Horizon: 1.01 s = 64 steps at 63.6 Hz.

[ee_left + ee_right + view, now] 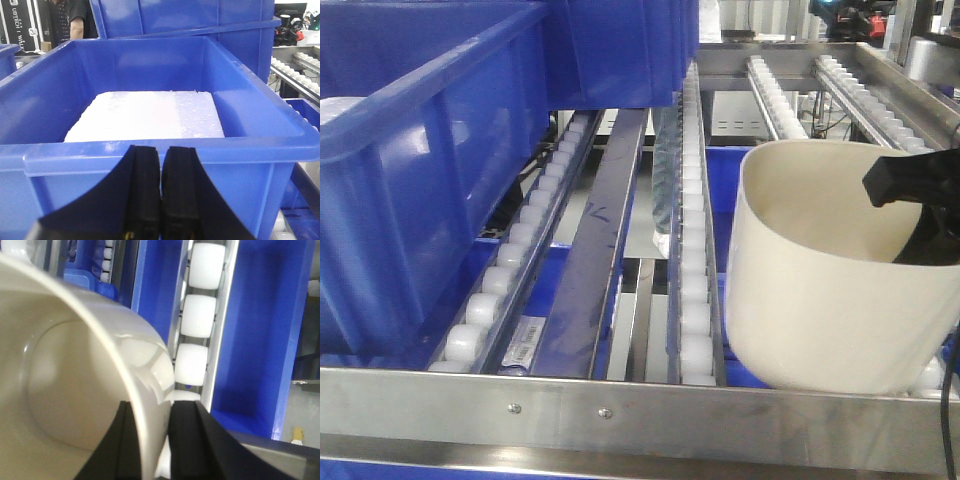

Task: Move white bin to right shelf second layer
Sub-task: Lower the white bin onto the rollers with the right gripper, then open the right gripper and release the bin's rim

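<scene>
Step in hand: placing. White bin (830,270) looks like it's sitting on the right shelf second layer (695,300), just behind the steel front bar (620,400), w/ base on or right at the white rollers (199,315) — can't confirm full contact, bin tilts a bit in front view.

R hand (152,440) is pinching the bin's rim, one finger inside the wall, one outside; wall runs straight btwn them. So bin is in the hand, gripped at its right-side rim, body of the tub hanging left of and below the hand in front view (910,195).

L hand (160,195) is pressed together, holding nothing, parked just in front of a blue crate (150,150) w/ white foam slab (150,115) inside. Not involved.

Next, prob: check bin rests flat on the roller rails, then spread R fingers and lift clear w/o dragging the rim. Risk: bin may roll or tip on the rollers once let go.
</scene>
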Each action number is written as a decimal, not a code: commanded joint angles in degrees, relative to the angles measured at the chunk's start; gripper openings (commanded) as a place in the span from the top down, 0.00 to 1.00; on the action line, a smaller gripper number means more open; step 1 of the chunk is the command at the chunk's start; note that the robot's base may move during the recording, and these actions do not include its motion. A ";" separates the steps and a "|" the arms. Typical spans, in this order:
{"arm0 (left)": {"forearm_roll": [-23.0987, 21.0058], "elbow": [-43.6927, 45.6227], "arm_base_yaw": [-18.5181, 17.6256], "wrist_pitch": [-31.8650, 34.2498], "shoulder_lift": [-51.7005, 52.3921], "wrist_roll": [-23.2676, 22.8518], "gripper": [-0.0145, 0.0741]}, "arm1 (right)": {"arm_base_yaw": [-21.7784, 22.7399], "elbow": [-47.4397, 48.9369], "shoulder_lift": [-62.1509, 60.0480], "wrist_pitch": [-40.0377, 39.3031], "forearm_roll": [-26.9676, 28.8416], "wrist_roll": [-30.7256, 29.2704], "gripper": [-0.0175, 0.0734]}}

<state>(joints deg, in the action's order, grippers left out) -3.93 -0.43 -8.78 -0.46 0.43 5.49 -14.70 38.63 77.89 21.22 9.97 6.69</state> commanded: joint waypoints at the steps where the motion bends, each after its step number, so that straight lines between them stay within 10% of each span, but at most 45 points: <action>1: -0.29 -1.90 -0.19 5.07 0.76 -0.43 0.74 | -0.08 1.06 -1.95 -3.03 0.06 -0.12 0.75; 22: -0.29 -1.90 -0.19 5.07 0.76 -0.43 0.74 | -0.08 1.06 -1.95 -6.58 0.06 -0.12 0.73; 41: -0.29 -1.90 -0.19 5.07 0.76 -0.43 0.74 | -0.08 1.12 -2.01 -9.02 0.06 -0.12 0.25; 64: -0.29 -1.90 -0.19 5.07 0.76 -0.43 0.74 | -0.08 1.84 -2.73 -9.40 0.11 -0.12 0.25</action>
<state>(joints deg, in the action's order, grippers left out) -3.93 -0.43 -8.78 -0.46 0.43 5.49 -14.74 38.31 77.64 15.43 9.97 6.69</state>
